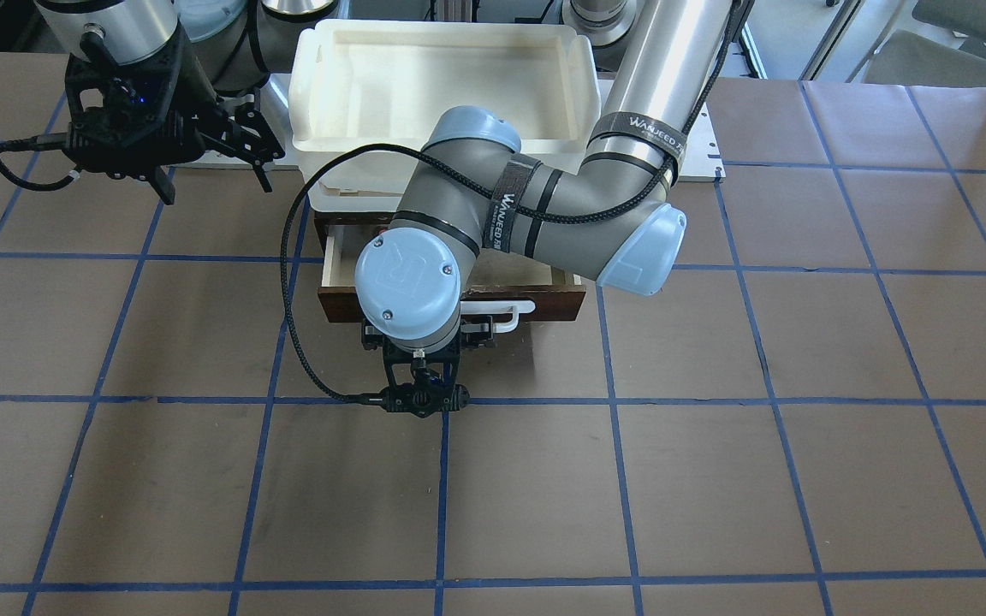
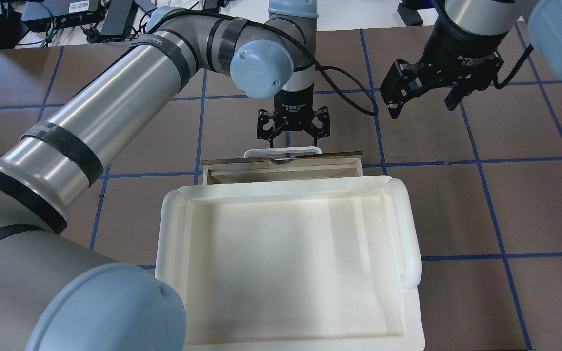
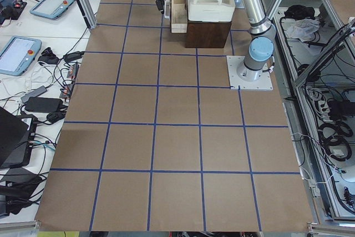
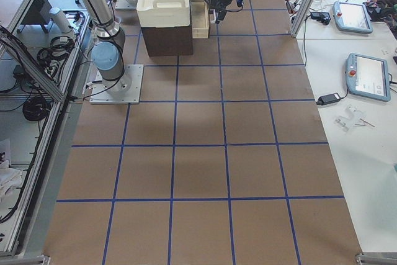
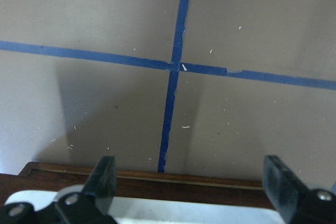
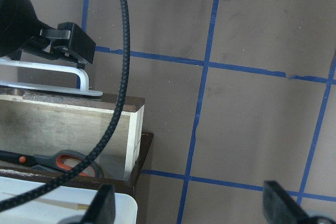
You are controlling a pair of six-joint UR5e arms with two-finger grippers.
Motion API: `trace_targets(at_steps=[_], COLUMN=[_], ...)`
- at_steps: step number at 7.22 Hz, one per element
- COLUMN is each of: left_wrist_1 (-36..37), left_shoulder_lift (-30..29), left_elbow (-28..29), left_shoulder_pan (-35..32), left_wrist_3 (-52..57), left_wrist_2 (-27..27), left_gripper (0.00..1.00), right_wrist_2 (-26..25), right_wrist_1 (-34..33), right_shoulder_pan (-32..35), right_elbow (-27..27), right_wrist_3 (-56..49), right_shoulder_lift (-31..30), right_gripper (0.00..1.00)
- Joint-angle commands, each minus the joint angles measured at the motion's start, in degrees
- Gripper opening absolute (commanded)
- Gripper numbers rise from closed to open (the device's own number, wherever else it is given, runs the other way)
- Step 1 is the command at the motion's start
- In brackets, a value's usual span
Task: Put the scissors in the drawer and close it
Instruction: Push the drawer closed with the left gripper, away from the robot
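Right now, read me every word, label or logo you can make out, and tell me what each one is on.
"WANJEED": black straps around the left arm; trailing letters unreadable.
"2F Adaptive": body of the right gripper; the rest is blurred.
White print on the left gripper: too small to read.
Embossed logo, possibly "UR": blue joint cap.
Tablet screens in the side views: too small to read.
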Motion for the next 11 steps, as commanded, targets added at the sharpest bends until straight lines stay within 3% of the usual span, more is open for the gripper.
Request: trace_targets(at_steps=[1, 6, 11], left_wrist_1=[-1.5, -8.2, -9.8], left_shoulder_lift=[1.2, 4.2, 4.6], left_elbow=[-1.8, -4.5, -5.6], left_shoulder_pan=[-0.2, -2.3, -2.2], left_wrist_3=[5.8, 7.2, 6.1], left_wrist_2=[0.1, -0.5, 0.1], left_gripper=[1.00, 1.00, 1.00], right_wrist_2=[0.1, 0.1, 0.1], right_wrist_1=[0.0, 0.0, 0.0], right_shoulder_pan=[0.0, 0.0, 0.0], right_elbow=[0.0, 0.0, 0.0], right_wrist_3=[0.0, 0.0, 0.1], right_shoulder_lift=[0.0, 0.0, 0.0], right_gripper=[1.00, 1.00, 1.00])
